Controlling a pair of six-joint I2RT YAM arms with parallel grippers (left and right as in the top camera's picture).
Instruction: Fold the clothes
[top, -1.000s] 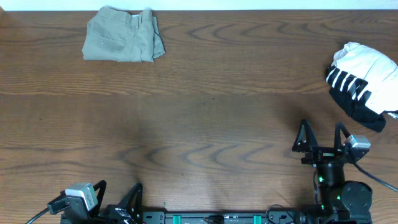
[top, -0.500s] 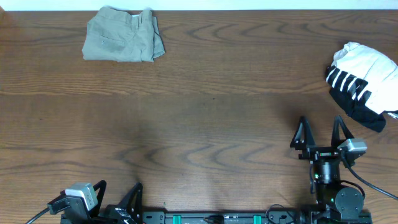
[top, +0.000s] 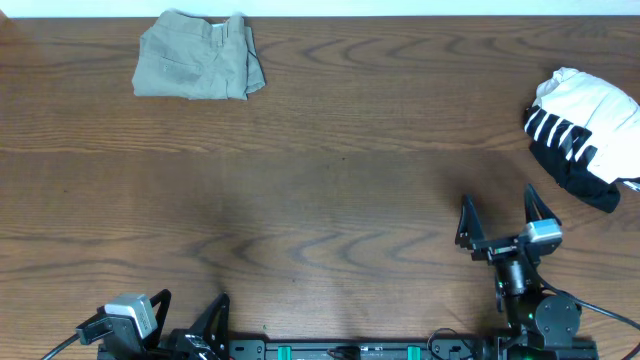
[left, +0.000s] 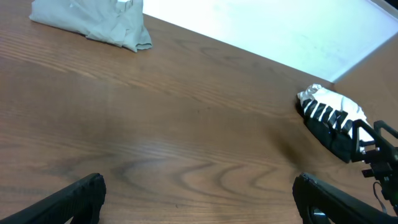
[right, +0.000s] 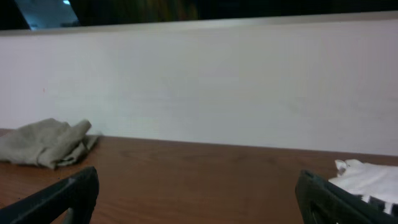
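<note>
The clothes, a pair of khaki-beige trousers (top: 195, 68), lie in a compact folded bundle at the table's far left, also seen in the left wrist view (left: 93, 22) and the right wrist view (right: 43, 144). My left gripper (top: 190, 302) sits at the near left edge, open, with only bare wood between its fingers (left: 199, 190). My right gripper (top: 497, 200) stands open at the near right, far from the trousers, nothing between its fingers (right: 198, 180).
A crumpled white garment with black stripes (top: 580, 130) lies at the right edge, just beyond my right gripper, visible too as the striped garment (left: 329, 118) and its white cloth (right: 367, 180). A pale wall runs along the wooden table's (top: 320, 200) far edge.
My right gripper has shifted left, still open. The left arm and both garments have not moved.
</note>
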